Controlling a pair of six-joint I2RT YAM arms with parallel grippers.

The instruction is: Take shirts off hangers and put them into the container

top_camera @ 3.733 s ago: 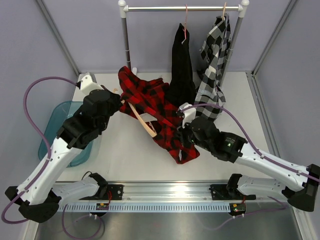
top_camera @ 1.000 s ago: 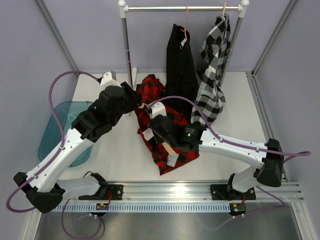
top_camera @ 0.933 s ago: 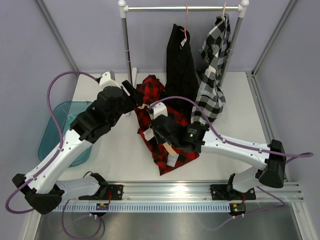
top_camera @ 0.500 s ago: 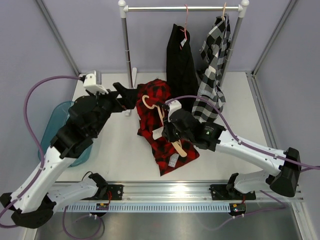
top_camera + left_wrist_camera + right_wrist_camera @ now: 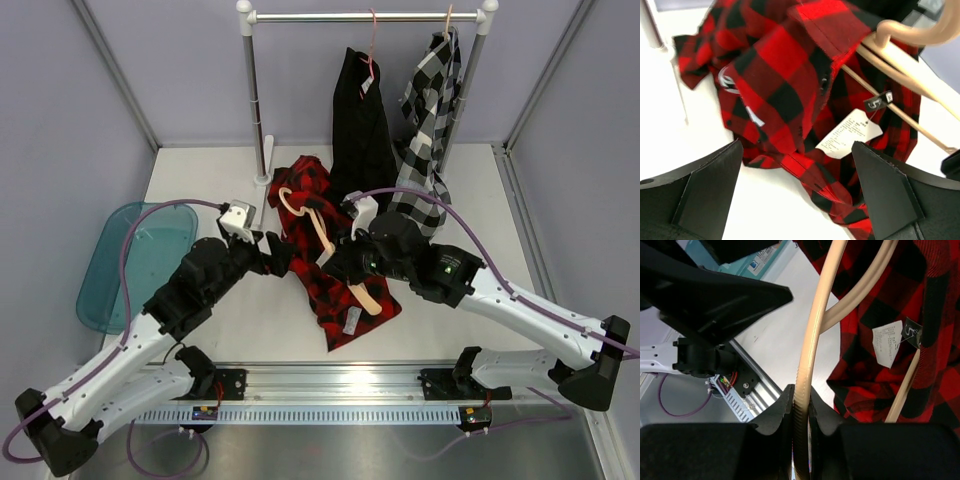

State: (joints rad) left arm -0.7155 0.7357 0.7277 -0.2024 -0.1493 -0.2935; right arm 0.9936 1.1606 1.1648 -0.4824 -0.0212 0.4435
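Your red-and-black buffalo plaid shirt (image 5: 318, 262) lies crumpled in a long heap on the middle of the white table (image 5: 225, 320), one end near the foot of the garment rail post and the other towards the arm bases. A white paper label (image 5: 849, 138) and a small black size tag show on the cloth. A light tan wooden hanger (image 5: 326, 236) lies slantwise over the shirt, with its hook at the far end. In the left wrist view the hanger's rods run in under a fold of the plaid.

Your right gripper (image 5: 800, 396) is pressed onto the hanger's curved wooden arm and pinches it between both fingers, over the right half of the shirt. Your left gripper (image 5: 796, 150) has its fingers spread wide and holds nothing. It sits just at the shirt's left edge, well above the table, with the plaid and the label straight ahead of it.

The shallow translucent teal-blue plastic tub (image 5: 108, 272) stands at the table's left edge, well apart from the shirt, beyond the left arm.

At the back, a white-and-steel garment rail (image 5: 365, 16) carries a plain black shirt (image 5: 360, 130) on a thin pink hanger (image 5: 372, 45) and a black-and-white check shirt (image 5: 430, 110) beside it. Plain grey-lilac walls close the table in on three sides.
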